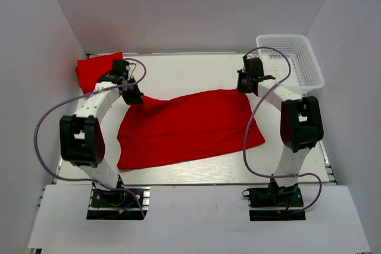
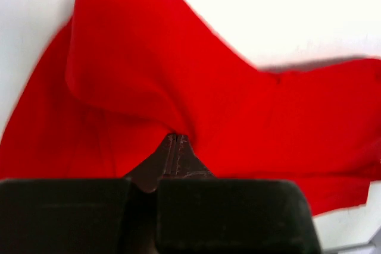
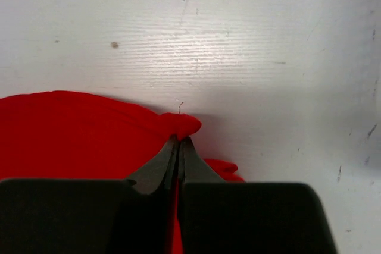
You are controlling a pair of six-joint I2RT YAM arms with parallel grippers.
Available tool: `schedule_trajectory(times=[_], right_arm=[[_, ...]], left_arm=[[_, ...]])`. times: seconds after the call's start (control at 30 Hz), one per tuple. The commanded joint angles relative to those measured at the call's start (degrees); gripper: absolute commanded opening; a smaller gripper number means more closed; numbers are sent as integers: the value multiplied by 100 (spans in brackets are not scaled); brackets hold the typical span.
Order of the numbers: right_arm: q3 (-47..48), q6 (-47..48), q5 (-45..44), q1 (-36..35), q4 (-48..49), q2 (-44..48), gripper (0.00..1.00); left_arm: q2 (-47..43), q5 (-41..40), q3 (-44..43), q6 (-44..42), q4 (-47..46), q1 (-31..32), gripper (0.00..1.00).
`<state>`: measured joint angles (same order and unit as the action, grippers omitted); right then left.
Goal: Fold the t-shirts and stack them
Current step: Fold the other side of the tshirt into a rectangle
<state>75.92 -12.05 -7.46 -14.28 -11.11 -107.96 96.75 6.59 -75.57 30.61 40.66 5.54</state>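
A red t-shirt (image 1: 190, 126) lies spread across the middle of the table. My left gripper (image 1: 133, 96) is shut on its far left corner, and the cloth (image 2: 143, 75) rises in a fold from the pinched jaws (image 2: 176, 138). At the far right corner my right gripper (image 1: 245, 85) is shut on a small bunch of the t-shirt's edge (image 3: 184, 125). A second red t-shirt (image 1: 95, 68) lies folded at the far left corner of the table, behind my left arm.
A white lattice basket (image 1: 297, 57) stands at the far right, just beyond my right arm. Bare white table (image 1: 190, 72) lies behind the spread shirt. White walls close in the back and both sides.
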Motion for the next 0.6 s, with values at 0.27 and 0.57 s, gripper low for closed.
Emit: schedule_trajectory(times=[0.27, 0.57], right_arm=[[-1062, 300, 70, -74, 786, 1180, 0], [-1483, 370, -79, -57, 874, 1690, 0]], left_arm=[[-1966, 342, 1580, 314, 547, 35, 0], [-2582, 755, 2283, 191, 1014, 140, 0]])
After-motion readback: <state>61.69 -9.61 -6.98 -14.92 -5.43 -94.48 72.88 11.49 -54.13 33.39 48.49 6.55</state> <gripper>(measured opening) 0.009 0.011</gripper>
